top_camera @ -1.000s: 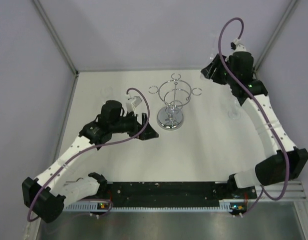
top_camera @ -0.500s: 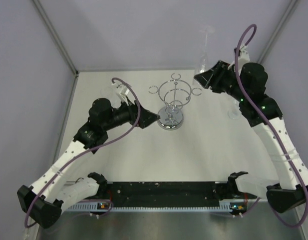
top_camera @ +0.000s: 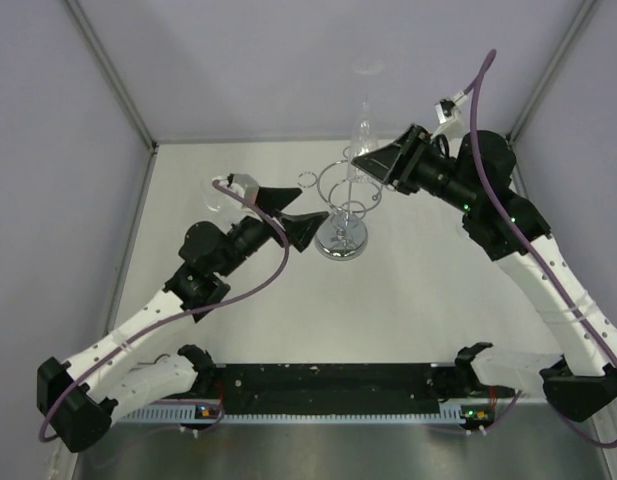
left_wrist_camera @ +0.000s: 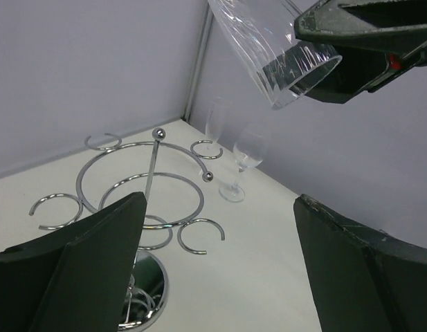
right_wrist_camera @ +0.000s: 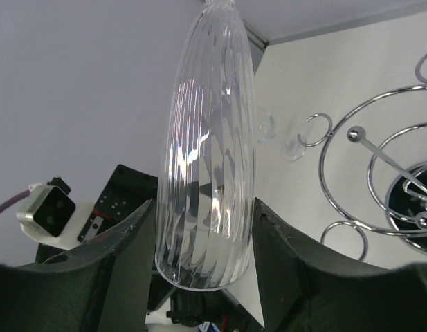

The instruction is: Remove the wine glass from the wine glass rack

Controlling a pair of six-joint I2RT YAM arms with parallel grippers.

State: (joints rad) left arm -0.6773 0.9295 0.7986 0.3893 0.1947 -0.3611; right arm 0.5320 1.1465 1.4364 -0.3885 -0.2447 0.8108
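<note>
The wine glass [right_wrist_camera: 210, 159], a clear ribbed flute, is held in the air by its bowl, rim towards the wrist and stem pointing up. My right gripper [right_wrist_camera: 203, 207] is shut on it. From above, the glass [top_camera: 365, 125] and right gripper [top_camera: 373, 160] hang just over the back of the wine glass rack [top_camera: 343, 195]. This chrome rack [left_wrist_camera: 147, 183] shows only bare rings. My left gripper [top_camera: 293, 212] is open and holds nothing, just left of the rack. In the left wrist view the left gripper [left_wrist_camera: 220, 207] faces the rack, with the held glass [left_wrist_camera: 275, 48] above it.
A small stemmed glass [left_wrist_camera: 242, 162] and a tall flute [left_wrist_camera: 216, 121] stand upright beyond the rack, towards the right wall. Another glass [top_camera: 216, 192] stands on the table behind the left arm. Grey walls close in the table on three sides.
My right arm has swung left from the back right corner, carrying the glass over the rack. My left gripper has risen and turned towards the rack, still open.
</note>
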